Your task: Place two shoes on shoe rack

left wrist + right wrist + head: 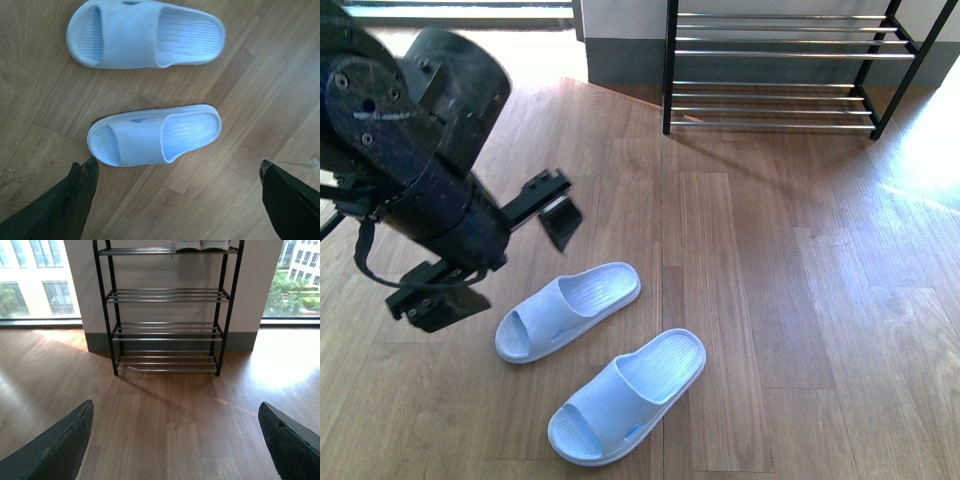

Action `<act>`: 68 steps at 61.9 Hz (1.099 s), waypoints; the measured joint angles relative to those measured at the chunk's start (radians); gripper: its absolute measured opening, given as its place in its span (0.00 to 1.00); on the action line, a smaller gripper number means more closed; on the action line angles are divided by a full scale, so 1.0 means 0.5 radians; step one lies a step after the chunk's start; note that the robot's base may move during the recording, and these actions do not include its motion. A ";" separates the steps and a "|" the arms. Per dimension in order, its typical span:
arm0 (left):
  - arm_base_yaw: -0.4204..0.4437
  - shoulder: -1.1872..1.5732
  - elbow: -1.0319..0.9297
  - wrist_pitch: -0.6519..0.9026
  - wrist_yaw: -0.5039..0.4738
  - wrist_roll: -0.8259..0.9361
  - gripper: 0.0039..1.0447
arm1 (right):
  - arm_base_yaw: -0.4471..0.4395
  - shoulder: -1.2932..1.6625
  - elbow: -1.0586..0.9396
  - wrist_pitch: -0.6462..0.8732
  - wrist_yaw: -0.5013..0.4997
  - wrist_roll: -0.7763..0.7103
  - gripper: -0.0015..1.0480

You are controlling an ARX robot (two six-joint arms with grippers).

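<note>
Sandals point(568, 310) pale blue moulded rubber, ribbed footbeds; left tool point(177, 167), right tool point(176, 407) spread wide, empty.

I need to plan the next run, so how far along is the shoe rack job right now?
Nothing looks done yet: the far slide and near slide both lie on the floor, apart from the shoe rack. In hand: the left gripper hangs open over them, holding nothing. The right gripper is open, facing the rack. Left: grasping, carrying and placing both.
</note>
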 joint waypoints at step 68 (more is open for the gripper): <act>-0.111 1.656 1.175 -0.303 1.254 -0.739 0.91 | 0.000 0.000 0.000 0.000 0.000 0.000 0.91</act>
